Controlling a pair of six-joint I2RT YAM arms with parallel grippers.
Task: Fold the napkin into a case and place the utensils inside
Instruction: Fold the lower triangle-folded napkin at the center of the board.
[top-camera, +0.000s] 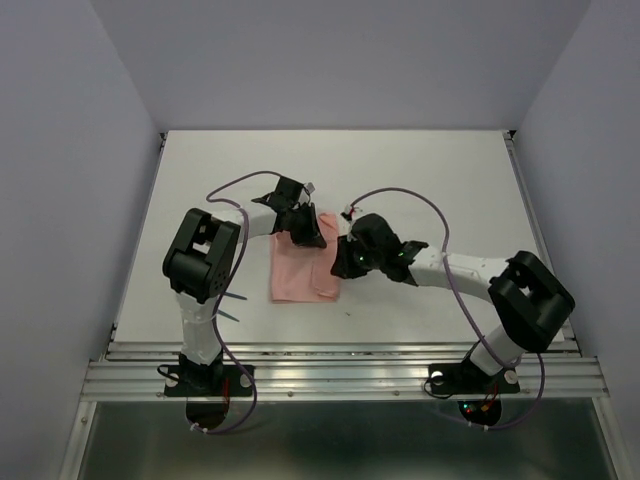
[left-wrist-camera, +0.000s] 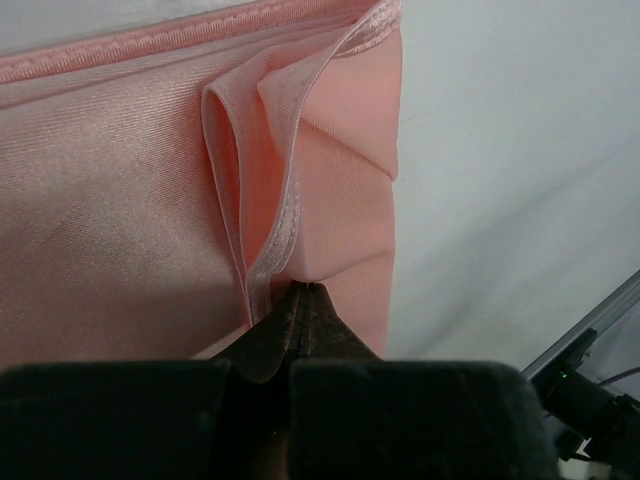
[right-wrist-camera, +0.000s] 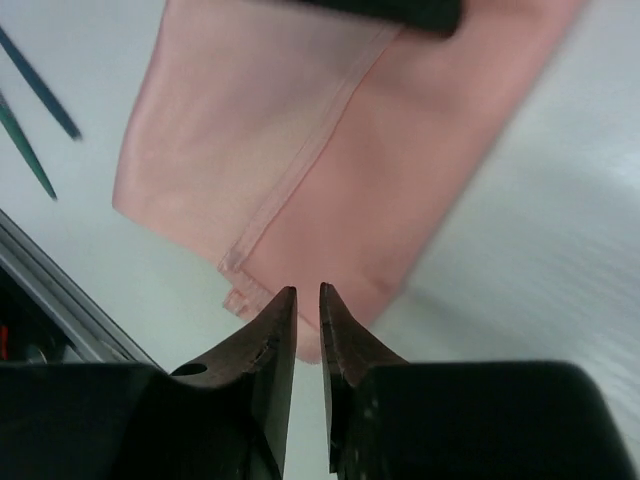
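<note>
The salmon-pink napkin (top-camera: 298, 272) lies folded on the white table, its layered hems showing in the left wrist view (left-wrist-camera: 120, 200). My left gripper (top-camera: 305, 228) is at its far edge, shut (left-wrist-camera: 303, 288) on a raised fold of the cloth. My right gripper (top-camera: 340, 262) hovers at the napkin's right near corner; in its wrist view (right-wrist-camera: 308, 290) the jaws stand a narrow gap apart with nothing between them, and the napkin (right-wrist-camera: 330, 150) lies just beyond the tips. Two teal utensils (right-wrist-camera: 38, 95) lie left of the napkin, faintly visible in the top view (top-camera: 232, 300) beside the left arm.
Purple cables (top-camera: 420, 200) loop over both arms. The metal rail (top-camera: 340, 375) runs along the table's near edge and shows in the right wrist view (right-wrist-camera: 60, 300). Grey walls enclose the table on three sides.
</note>
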